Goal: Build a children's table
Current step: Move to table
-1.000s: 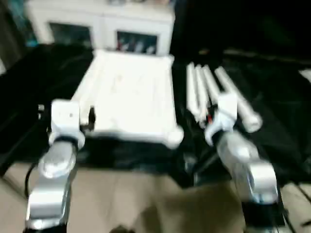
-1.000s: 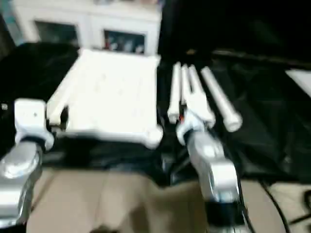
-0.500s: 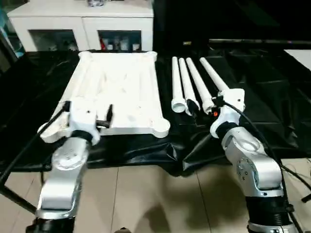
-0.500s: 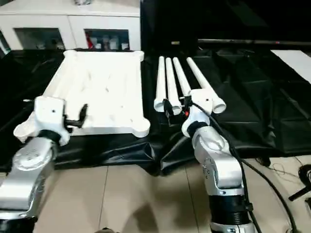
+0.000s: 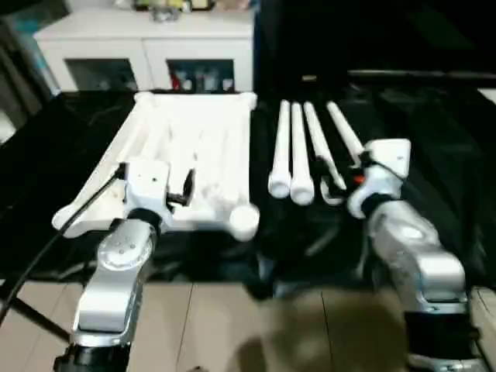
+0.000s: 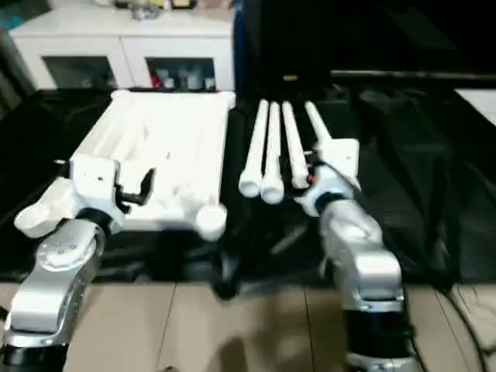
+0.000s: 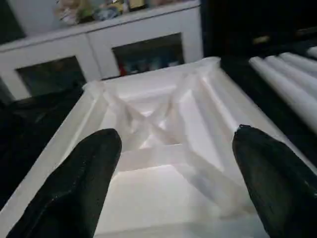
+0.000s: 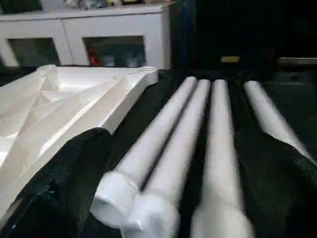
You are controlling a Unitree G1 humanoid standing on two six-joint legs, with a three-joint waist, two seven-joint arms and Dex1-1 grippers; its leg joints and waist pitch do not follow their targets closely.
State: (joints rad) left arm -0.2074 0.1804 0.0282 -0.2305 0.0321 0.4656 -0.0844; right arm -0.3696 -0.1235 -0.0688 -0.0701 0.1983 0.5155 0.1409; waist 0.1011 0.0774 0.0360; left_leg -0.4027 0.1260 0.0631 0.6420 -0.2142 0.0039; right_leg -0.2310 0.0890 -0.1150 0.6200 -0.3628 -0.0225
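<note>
nothing is joined yet: this reads as the opening step, both arms poised over loose parts before a first leg is picked up. left gripper [image 7: 171,183] stands wide open and empty, its two black fingers [image 7: 74,183] spread above the near end of the white plastic rectangular tabletop [image 5: 194,147], which lies upside down on a black crinkled cloth [image 5: 434,132]. between those fingers the ribbed underside shows, raised ridges crossing in an x, with round corners at the far end. right gripper [image 8: 183,183] is likewise wide open, holding nothing, and its fingers bracket the near ends of the four long white tapered tube legs [image 5: 298,151]. these lie side by side, three touching or nearly so and the fourth a little apart, smooth and matt, each with a thicker collar at the end nearest the fingers. beyond the fingertips of both grippers stands a white cabinet with glass doors [image 5: 147,58]. next move, as i judge it, calls for the right fingers to drop around one collar end and close, then carry the leg to a corner socket; round smooth tubes may roll or slip.
</note>
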